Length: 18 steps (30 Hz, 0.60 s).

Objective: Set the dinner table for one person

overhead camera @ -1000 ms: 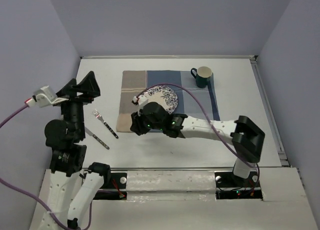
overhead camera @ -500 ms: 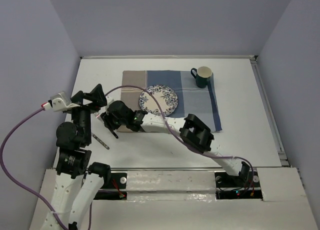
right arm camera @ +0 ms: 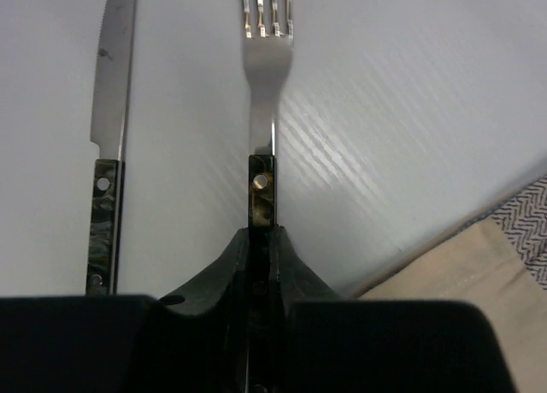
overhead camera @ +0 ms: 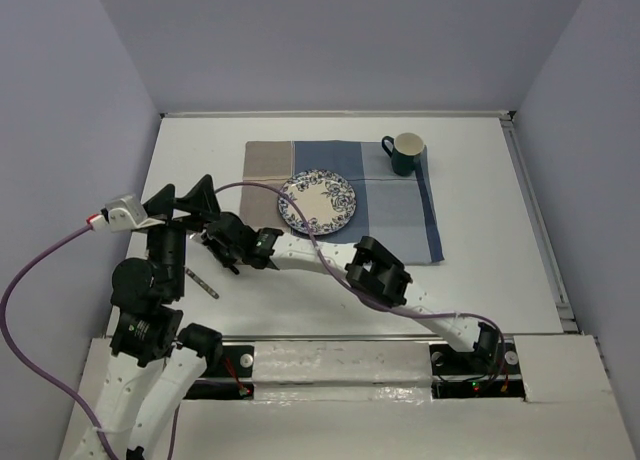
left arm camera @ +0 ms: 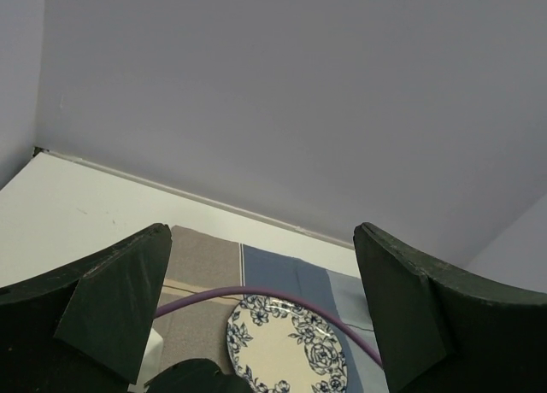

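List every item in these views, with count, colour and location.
dinner table: one, plain white, under everything
placemat: one, blue and tan patchwork, on the far middle of the table
plate: one, white with blue flowers, on the placemat
mug: one, dark green with a pale inside, on the placemat's far right corner
fork: one, silver with a dark handle, on the bare table left of the placemat
knife: one, silver with a dark handle, beside the fork, not touching it
cables: two, purple, one trailing from each arm
left end effector: one, black, open, raised above the table's left side
right end effector: one, black, shut on the fork's handle
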Available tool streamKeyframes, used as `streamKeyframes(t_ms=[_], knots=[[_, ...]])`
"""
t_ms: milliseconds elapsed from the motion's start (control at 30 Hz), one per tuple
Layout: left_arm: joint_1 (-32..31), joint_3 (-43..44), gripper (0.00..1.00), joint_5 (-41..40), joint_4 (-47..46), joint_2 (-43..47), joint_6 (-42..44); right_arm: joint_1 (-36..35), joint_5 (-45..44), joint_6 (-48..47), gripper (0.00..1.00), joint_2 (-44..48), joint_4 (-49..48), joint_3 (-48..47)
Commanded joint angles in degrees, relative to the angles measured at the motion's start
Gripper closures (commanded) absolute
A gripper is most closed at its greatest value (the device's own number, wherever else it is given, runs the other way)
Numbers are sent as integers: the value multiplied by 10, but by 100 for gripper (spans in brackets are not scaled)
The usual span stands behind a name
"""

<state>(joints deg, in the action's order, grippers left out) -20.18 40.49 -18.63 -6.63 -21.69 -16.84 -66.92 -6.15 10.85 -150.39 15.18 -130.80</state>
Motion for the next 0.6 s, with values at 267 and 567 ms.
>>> streamKeyframes(t_ms=[267, 567], knots=[[-3, -4, 1, -19, -30, 3, 11, -16, -105, 139, 100, 70, -113, 11], [-2, -8, 1, -15, -30, 2, 8, 27, -250, 204, 100, 158, -200, 133]])
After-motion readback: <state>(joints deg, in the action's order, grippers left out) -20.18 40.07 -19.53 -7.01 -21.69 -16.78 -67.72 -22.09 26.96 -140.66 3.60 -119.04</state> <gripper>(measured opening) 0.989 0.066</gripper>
